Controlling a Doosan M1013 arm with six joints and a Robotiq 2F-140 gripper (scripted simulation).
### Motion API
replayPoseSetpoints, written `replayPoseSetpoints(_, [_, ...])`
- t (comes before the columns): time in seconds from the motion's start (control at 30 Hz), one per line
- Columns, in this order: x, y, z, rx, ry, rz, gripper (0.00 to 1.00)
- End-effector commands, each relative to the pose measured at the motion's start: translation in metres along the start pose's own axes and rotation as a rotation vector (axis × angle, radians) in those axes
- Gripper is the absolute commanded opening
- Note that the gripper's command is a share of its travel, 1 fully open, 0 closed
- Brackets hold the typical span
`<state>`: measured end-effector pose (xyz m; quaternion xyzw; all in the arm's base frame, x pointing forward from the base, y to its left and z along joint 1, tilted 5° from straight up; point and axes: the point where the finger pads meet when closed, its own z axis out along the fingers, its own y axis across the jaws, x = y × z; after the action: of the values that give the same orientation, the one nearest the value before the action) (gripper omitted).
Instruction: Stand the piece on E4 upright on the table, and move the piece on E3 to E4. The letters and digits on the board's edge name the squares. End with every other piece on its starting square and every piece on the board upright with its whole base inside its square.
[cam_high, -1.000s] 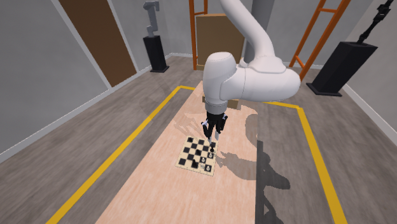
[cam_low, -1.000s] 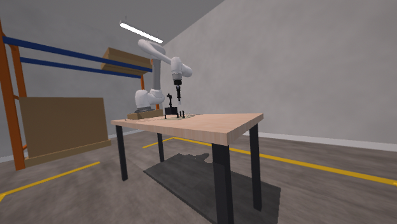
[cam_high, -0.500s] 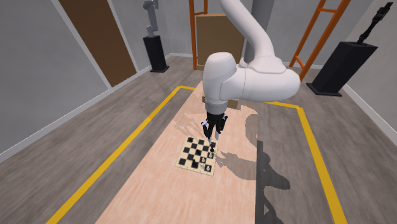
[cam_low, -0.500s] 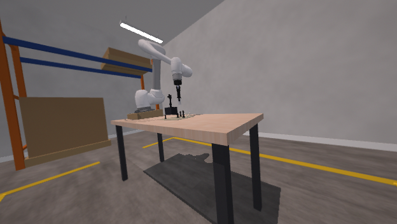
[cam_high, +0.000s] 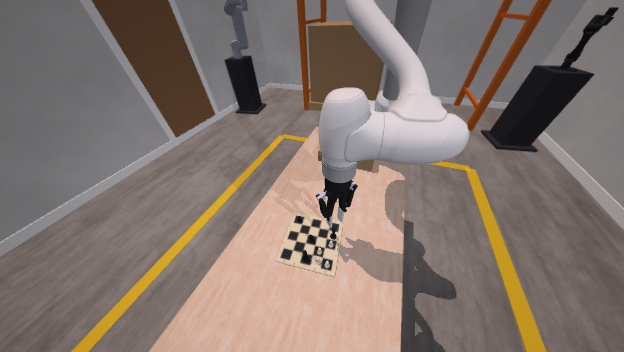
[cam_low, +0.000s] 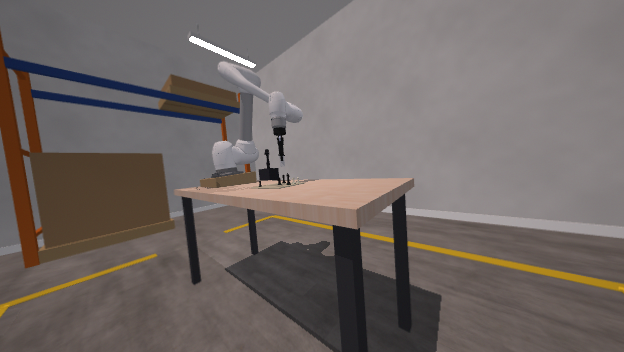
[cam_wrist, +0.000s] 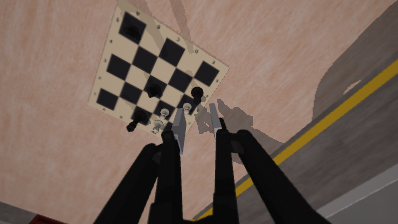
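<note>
The checkered board (cam_high: 305, 268) (cam_wrist: 102, 72) lies on the table; its edge labels are too small to read surely. A black piece (cam_high: 333, 234) (cam_wrist: 197, 93) stands on the light square second from the far end of the right-hand column, seemingly E4. A white piece (cam_high: 331, 244) (cam_wrist: 187, 107) stands on the dark square beside it, seemingly E3. My gripper (cam_high: 335, 222) (cam_low: 282, 163) (cam_wrist: 197, 114) points down above that side of the board. Its fingers are partly closed, with a gap and nothing held between them. The finger pads are above the pieces, touching none.
Other black pieces stand at the far left corner (cam_high: 298, 219) (cam_wrist: 132, 30), mid-board and near the front edge. A white piece (cam_high: 319, 251) (cam_wrist: 164, 113), a second white piece (cam_high: 317, 260) and a third white piece (cam_high: 326, 264) are close together near the front right corner.
</note>
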<state>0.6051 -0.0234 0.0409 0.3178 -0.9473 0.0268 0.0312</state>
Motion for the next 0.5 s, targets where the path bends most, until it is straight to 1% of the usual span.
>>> replayPoseSetpoints(0.0, [0.000, 0.000, 0.003, 0.000, 0.000, 0.000, 0.25])
replayPoseSetpoints(0.33, [0.000, 0.000, 0.019, 0.000, 0.000, 0.000, 0.25])
replayPoseSetpoints(0.47, [0.000, 0.000, 0.022, 0.000, 0.000, 0.000, 0.25])
